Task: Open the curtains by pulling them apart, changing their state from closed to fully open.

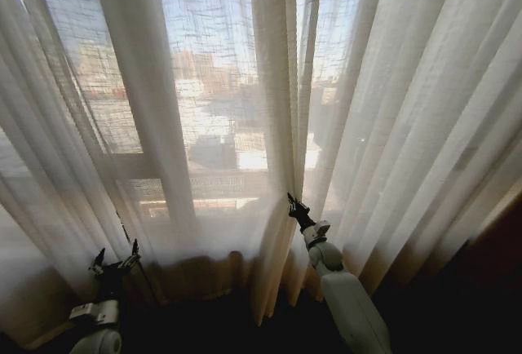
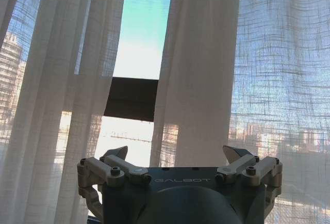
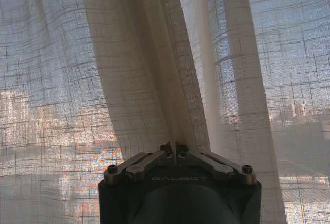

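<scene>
Sheer cream curtains hang closed across the window, the left panel (image 1: 147, 101) meeting the right panel (image 1: 408, 126) at a narrow gap on the left, with a thick pleat in the middle. My right gripper (image 1: 291, 201) reaches up to the bottom of that middle pleat. In the right wrist view its gripper (image 3: 175, 147) is shut on a fold of curtain (image 3: 154, 79) that narrows into the fingertips. My left gripper (image 1: 115, 258) stands low on the left, open, just in front of the left panel. The left wrist view has its gripper (image 2: 176, 154) open and empty below a pleat (image 2: 198, 69), with a slit of sky (image 2: 144, 22) beside it.
Behind the fabric are the window frame (image 1: 122, 162) and city buildings. A low wooden sill or wall (image 1: 196, 276) runs under the curtains, with dark floor below. A dark brown drape (image 1: 502, 248) hangs at the far right.
</scene>
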You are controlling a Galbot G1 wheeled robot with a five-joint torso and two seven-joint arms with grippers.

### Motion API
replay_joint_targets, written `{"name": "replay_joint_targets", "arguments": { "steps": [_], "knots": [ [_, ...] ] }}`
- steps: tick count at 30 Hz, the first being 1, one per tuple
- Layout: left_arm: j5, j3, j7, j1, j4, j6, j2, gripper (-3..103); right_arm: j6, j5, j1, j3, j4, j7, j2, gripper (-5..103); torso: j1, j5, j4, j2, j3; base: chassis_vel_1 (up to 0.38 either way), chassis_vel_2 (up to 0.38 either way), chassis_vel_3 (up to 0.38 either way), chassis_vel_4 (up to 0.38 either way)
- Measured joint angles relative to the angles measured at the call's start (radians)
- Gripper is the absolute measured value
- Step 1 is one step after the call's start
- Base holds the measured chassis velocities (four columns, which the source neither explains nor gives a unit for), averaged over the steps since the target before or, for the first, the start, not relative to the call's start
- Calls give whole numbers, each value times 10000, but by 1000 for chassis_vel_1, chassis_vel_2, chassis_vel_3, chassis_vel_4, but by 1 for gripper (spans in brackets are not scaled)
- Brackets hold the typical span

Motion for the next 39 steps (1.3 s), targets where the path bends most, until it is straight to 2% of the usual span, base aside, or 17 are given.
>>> {"name": "replay_joint_targets", "arguments": {
  "steps": [32, 39],
  "knots": [
    [0, 0, 0, 0, 0, 0, 0, 100, 59, 198, -257, 216, 209, -266, -242, 0, 2, -3, 1, -1, 0, -359, -352, 355, 349],
    [0, 2, 0, 0, 0, -1, -2, 100, 293, 297, -361, 256, 298, -390, -237, 0, 1, -2, -2, 0, 0, -300, -331, 314, 314]
  ]
}}
